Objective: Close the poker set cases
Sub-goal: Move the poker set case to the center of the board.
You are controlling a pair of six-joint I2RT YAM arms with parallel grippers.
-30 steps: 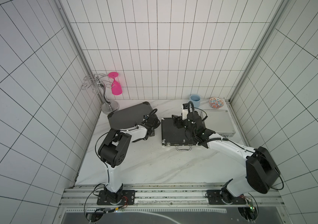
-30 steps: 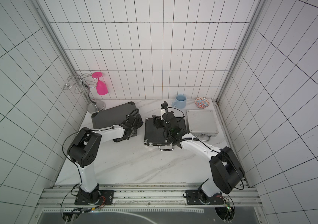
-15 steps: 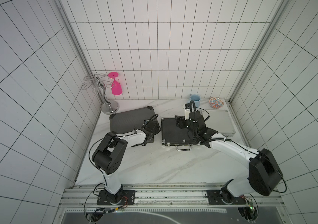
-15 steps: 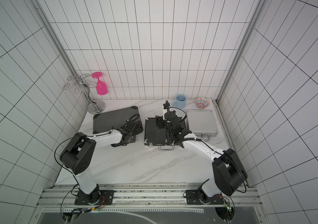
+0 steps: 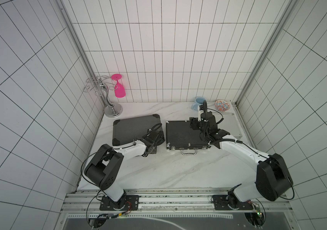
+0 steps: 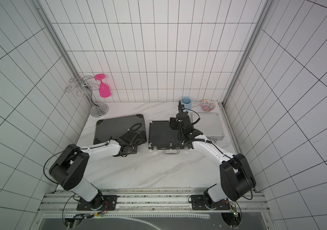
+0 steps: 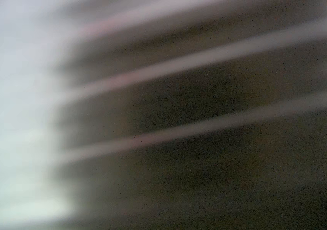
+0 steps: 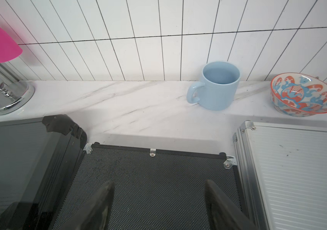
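Your right gripper (image 8: 158, 182) hung spread over the black case (image 5: 180, 135); your left gripper (image 5: 155, 137), grip unreadable, sat on the dark-grey case (image 5: 132, 129), which likely needed pressing shut.

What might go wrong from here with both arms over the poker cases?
The left end effector sits low over the near corner of the large dark-grey case; pulling away carelessly might shove it into the medium black case close beside it.
The open right end effector faces the blue mug from above the black case; a forward swing might knock it over.
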